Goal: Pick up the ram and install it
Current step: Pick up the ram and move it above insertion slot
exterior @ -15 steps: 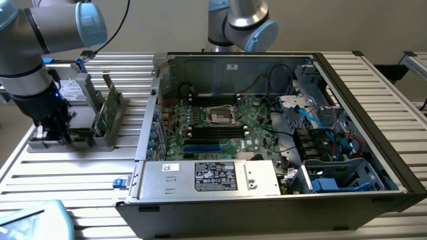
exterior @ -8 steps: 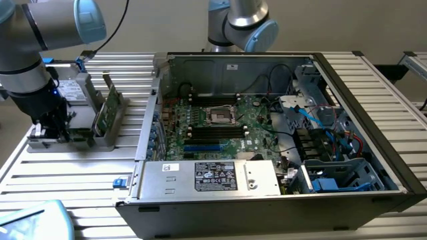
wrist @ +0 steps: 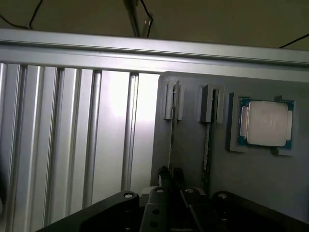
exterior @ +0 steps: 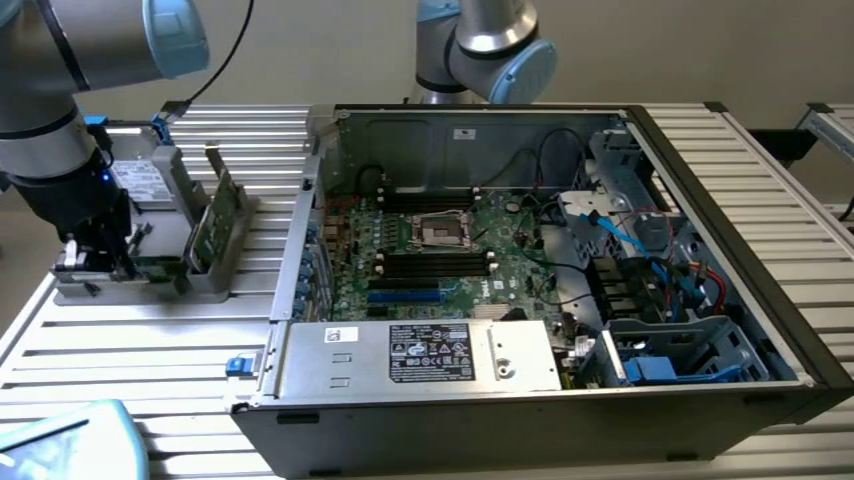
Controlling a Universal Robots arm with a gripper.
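— Where it stands in the holder (wrist: 191, 159), is the ram (wrist: 172, 140) gripped?
— It is pinched edge-on by the gripper (wrist: 171, 174), as seen from the wrist; the slatted table (exterior: 147, 345) and open computer (exterior: 400, 150) are seen from outside.

Your arm is low at the left of the frame, gripper closed.
Your arm (exterior: 54, 110) enters from the upper left of the exterior view with the wrist pointing straight down. The gripper (exterior: 91, 268) faces downward, and in the wrist view its fingers (wrist: 164, 175) stand nearly together, pinched on the ram (wrist: 172, 130).
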